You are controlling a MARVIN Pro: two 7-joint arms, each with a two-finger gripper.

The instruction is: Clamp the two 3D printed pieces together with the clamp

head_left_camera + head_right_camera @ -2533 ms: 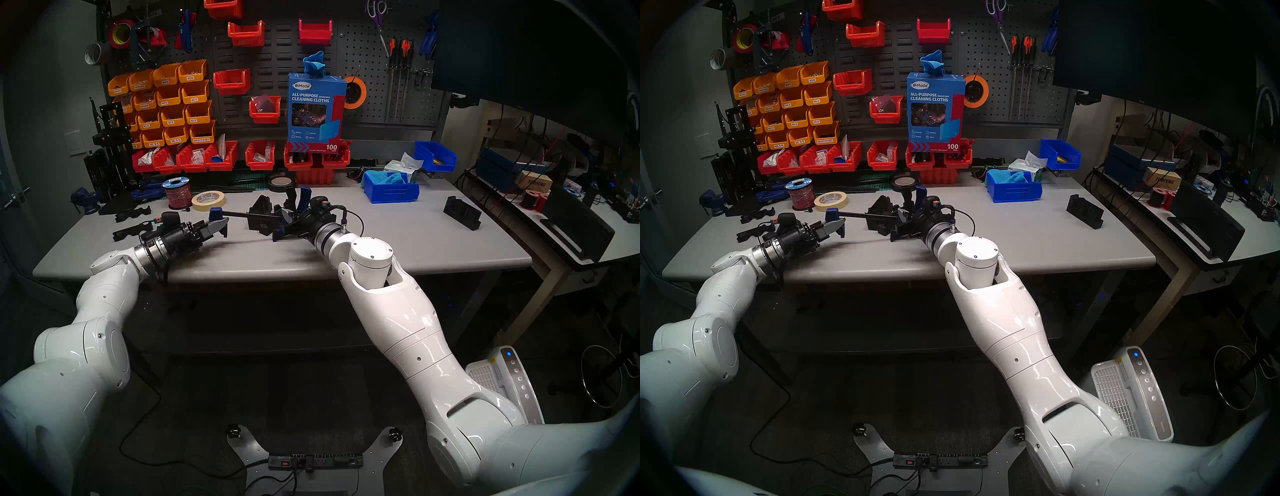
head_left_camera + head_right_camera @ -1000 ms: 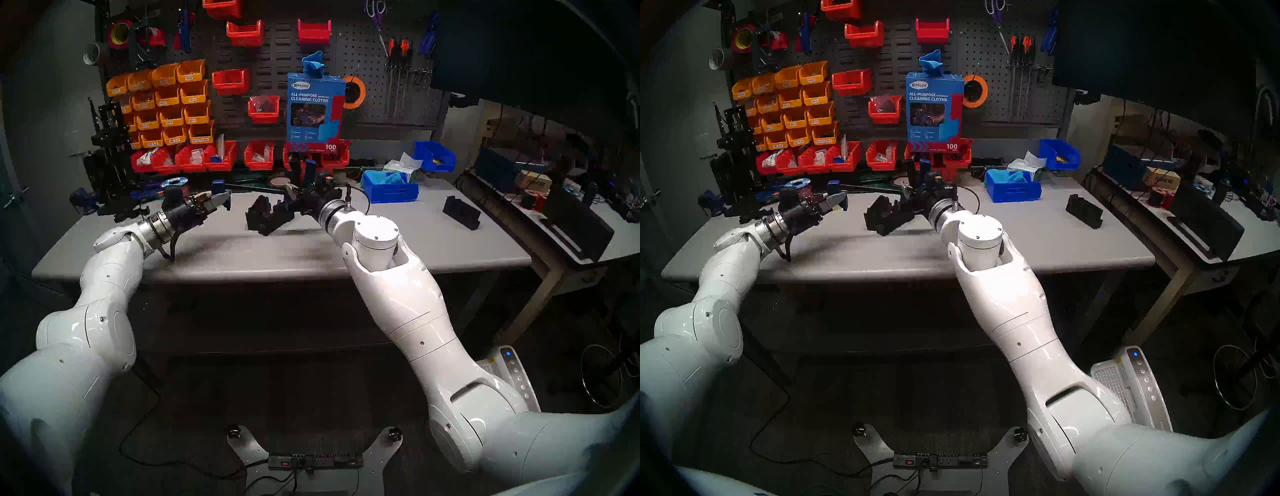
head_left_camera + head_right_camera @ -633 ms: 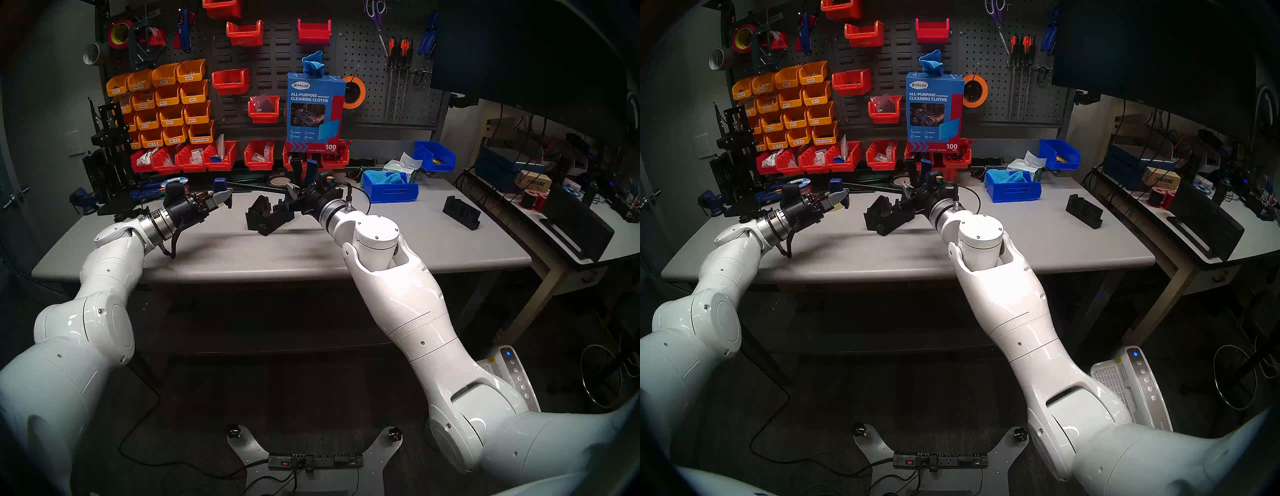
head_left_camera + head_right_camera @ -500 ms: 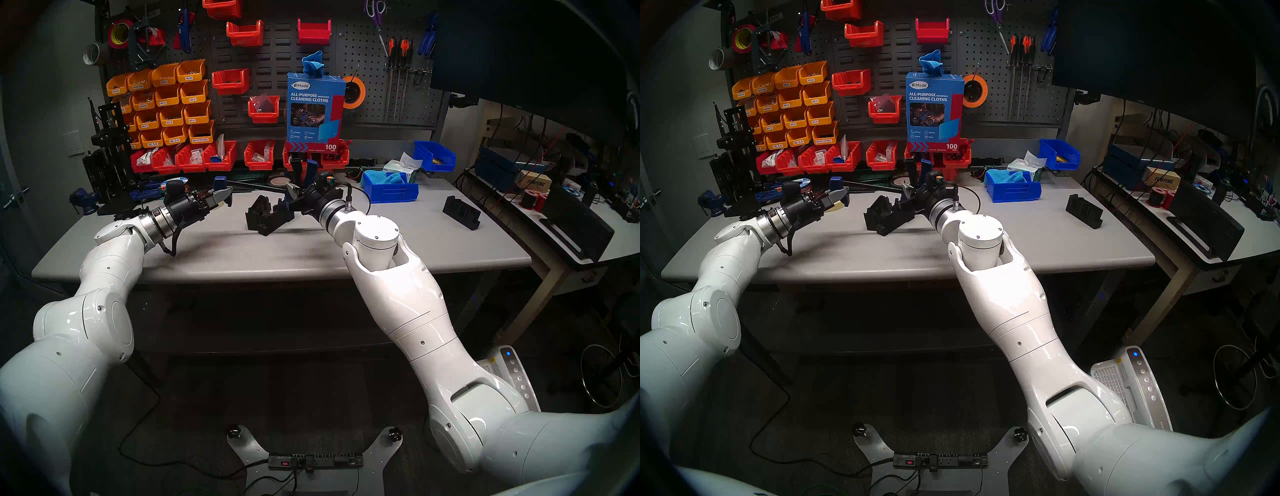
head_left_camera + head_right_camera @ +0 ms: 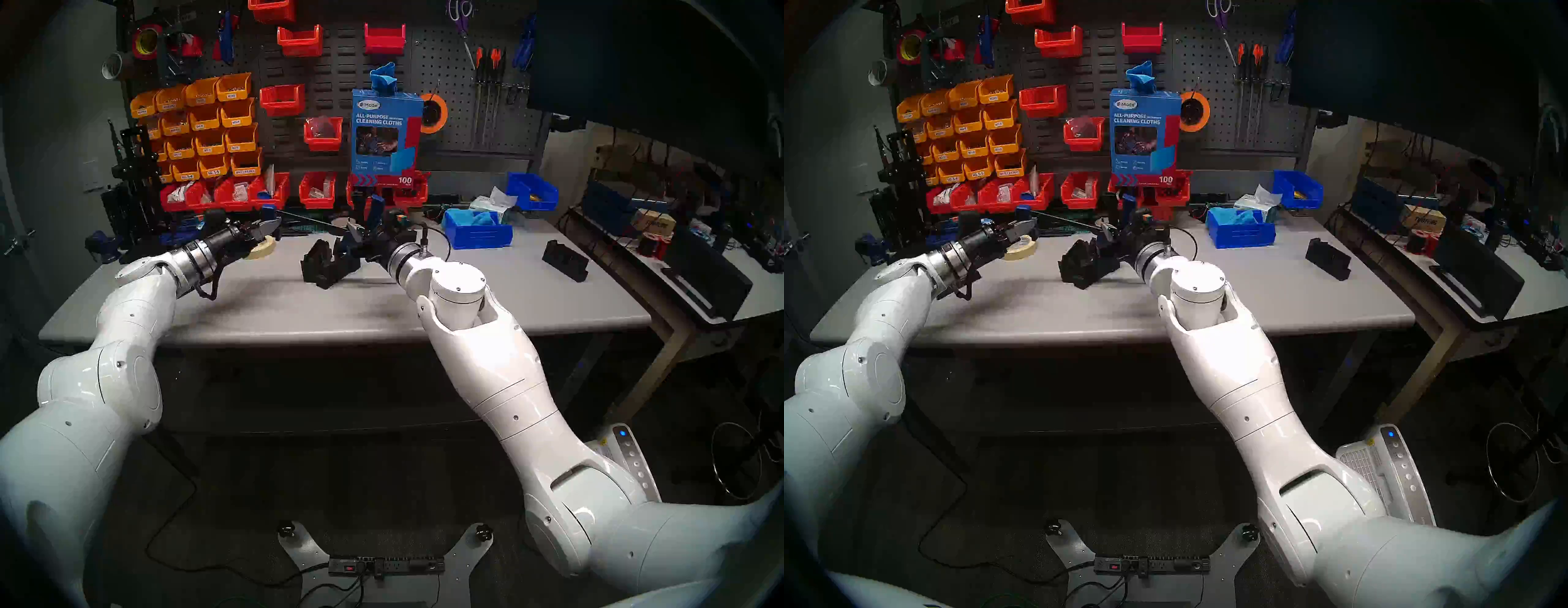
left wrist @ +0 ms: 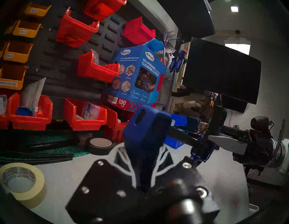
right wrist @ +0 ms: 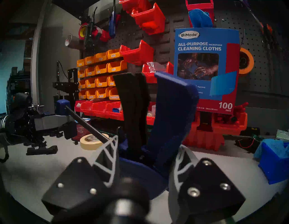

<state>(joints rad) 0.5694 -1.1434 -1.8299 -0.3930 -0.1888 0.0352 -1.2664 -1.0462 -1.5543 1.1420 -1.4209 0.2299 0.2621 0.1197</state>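
The two 3D printed pieces [image 5: 329, 266] [image 5: 1086, 264], black notched blocks, sit side by side on the grey table [image 5: 297, 314]. The clamp hangs above and just behind them, held at both ends. My left gripper [image 5: 268, 226] [image 6: 143, 148] is shut on the clamp's blue fixed jaw [image 6: 145, 129] [image 7: 62, 104]. The thin black bar [image 5: 309, 221] [image 7: 87, 125] runs right to the blue sliding body [image 7: 170, 112] with its black trigger [image 7: 133, 106], and my right gripper [image 5: 360, 237] [image 7: 145, 148] is shut on that body.
A masking tape roll [image 5: 261, 249] lies under my left gripper. A black tape roll [image 6: 100, 144] and red bins [image 5: 316, 191] line the back. A blue bin [image 5: 477, 234] and a lone black block [image 5: 566, 261] stand to the right. Flat black prints [image 7: 42, 150] lie at the left.
Both arms have lifted the clamp off the table and carried it up and back above the pieces. In the last half second the left end moved further back and the right end stayed nearly still.
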